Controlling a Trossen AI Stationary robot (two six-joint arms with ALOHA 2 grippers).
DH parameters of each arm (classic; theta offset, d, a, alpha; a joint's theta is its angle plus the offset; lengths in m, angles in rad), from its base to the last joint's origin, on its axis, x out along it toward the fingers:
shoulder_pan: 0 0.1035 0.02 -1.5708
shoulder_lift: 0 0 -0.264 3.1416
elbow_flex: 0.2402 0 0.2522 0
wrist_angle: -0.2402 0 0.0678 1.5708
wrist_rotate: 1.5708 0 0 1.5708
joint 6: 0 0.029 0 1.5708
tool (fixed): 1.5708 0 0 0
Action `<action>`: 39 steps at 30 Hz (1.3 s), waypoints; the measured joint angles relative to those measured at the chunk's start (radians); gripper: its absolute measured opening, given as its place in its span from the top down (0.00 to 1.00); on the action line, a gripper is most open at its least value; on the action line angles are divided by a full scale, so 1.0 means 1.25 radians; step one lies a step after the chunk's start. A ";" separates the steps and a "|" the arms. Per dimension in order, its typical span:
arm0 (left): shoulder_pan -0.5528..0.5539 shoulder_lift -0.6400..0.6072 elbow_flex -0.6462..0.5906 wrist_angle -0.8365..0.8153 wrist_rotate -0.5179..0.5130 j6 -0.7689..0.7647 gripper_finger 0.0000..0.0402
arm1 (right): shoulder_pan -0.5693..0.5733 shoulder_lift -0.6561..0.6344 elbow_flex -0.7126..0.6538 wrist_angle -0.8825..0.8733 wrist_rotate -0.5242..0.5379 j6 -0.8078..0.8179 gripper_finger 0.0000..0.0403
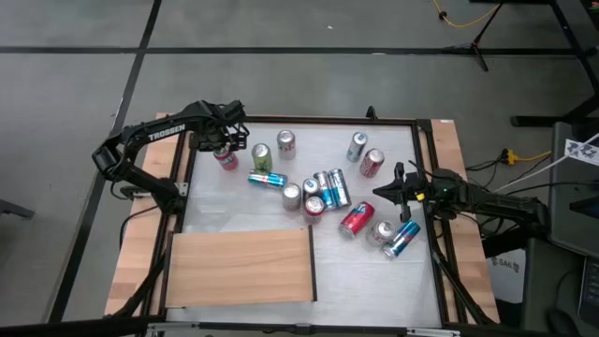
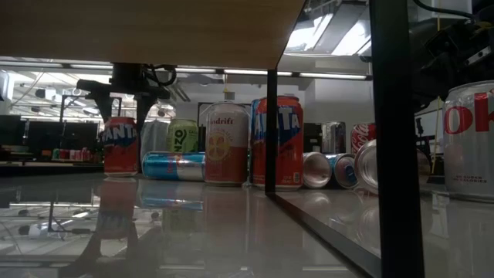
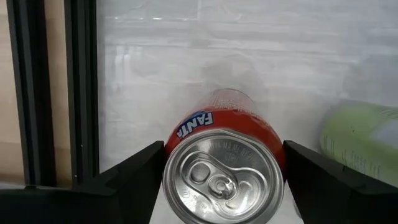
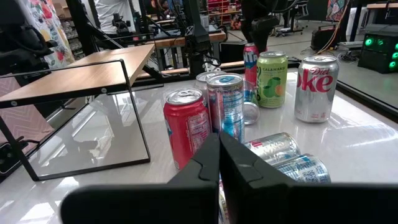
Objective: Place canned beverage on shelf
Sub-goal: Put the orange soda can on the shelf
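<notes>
Fanta can [image 1: 226,158] in the upper left of the high view is where we find the left gripper [image 1: 223,148], poised directly over it. In the left wrist view we look down on the can's silver top [image 3: 221,177], upright on the white table [image 3: 249,68], with one dark finger [image 3: 134,177] on each side of it; no table shows between either finger and the can, so we read the fingers as right against it. A green can [image 3: 364,140] stands just beside it, at the right edge of that view.

The shelf [image 1: 241,267] fills the lower left of the high view, its wood-grain top bare. The other cans [image 1: 323,192] sit clustered around the middle of the frame, some upright, some lying on their sides.

We see the right gripper [image 1: 393,190] at the right of the high view, near the cluster, and in the right wrist view its fingers [image 4: 205,163] are pressed together with nothing between them, pointing toward a red can [image 4: 186,127] and a Diet Coke can [image 4: 317,87].
</notes>
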 joint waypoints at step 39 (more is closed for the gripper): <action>0.016 0.002 -0.002 0.019 0.011 0.042 0.20 | 0.000 0.000 0.000 0.000 0.000 0.000 0.99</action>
